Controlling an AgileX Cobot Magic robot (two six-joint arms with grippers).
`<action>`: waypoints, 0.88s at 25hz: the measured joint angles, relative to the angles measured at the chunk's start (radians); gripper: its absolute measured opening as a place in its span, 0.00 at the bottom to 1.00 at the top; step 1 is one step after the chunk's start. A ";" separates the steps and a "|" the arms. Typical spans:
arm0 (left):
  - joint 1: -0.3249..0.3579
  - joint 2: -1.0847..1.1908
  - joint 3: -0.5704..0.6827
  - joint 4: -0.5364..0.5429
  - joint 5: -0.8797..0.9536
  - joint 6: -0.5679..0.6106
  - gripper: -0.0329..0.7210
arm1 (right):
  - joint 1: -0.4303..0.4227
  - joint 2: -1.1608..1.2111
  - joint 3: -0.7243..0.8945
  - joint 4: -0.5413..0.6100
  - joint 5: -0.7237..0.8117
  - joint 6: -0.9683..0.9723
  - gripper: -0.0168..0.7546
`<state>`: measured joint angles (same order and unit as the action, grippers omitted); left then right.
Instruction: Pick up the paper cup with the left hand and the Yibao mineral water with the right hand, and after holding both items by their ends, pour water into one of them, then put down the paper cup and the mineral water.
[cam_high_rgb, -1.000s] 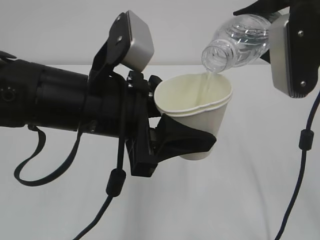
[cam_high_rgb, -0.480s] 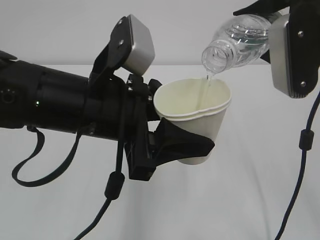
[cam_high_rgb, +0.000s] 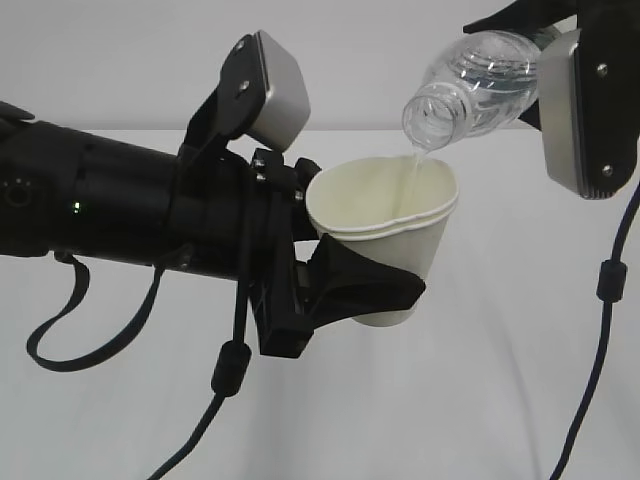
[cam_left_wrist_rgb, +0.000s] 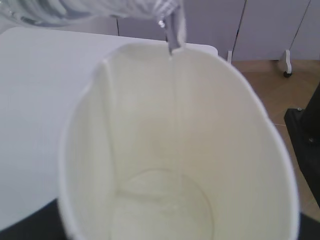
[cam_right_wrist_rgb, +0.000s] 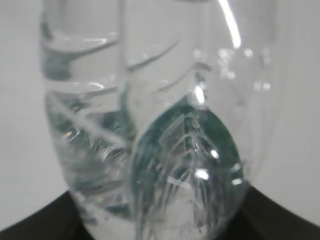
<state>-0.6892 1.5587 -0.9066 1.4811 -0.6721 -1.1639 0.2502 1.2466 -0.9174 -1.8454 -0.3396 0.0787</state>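
The left hand (cam_high_rgb: 345, 285) clamps the paper cup (cam_high_rgb: 385, 240) between its jaws, held under the spout. The right hand (cam_high_rgb: 560, 100) grips the tilted Yibao mineral water (cam_high_rgb: 470, 85); water (cam_high_rgb: 412, 175) keeps streaming in, so pouring continues.

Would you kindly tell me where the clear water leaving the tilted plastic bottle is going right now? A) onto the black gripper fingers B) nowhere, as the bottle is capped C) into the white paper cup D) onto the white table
C: a thin clear stream of water falls from the open mouth of the tilted clear plastic bottle into the white paper cup held just below it.
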 joint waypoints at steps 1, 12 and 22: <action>0.000 0.000 0.000 0.000 0.000 -0.001 0.62 | 0.000 0.000 0.000 0.000 -0.002 -0.002 0.55; 0.000 0.000 0.000 0.035 0.000 -0.029 0.62 | 0.000 0.000 0.000 0.000 -0.007 -0.004 0.55; 0.000 0.000 0.000 0.039 -0.023 -0.032 0.62 | 0.000 0.000 0.000 0.000 -0.008 -0.010 0.55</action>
<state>-0.6892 1.5587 -0.9066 1.5196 -0.6951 -1.1957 0.2502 1.2466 -0.9174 -1.8454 -0.3476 0.0685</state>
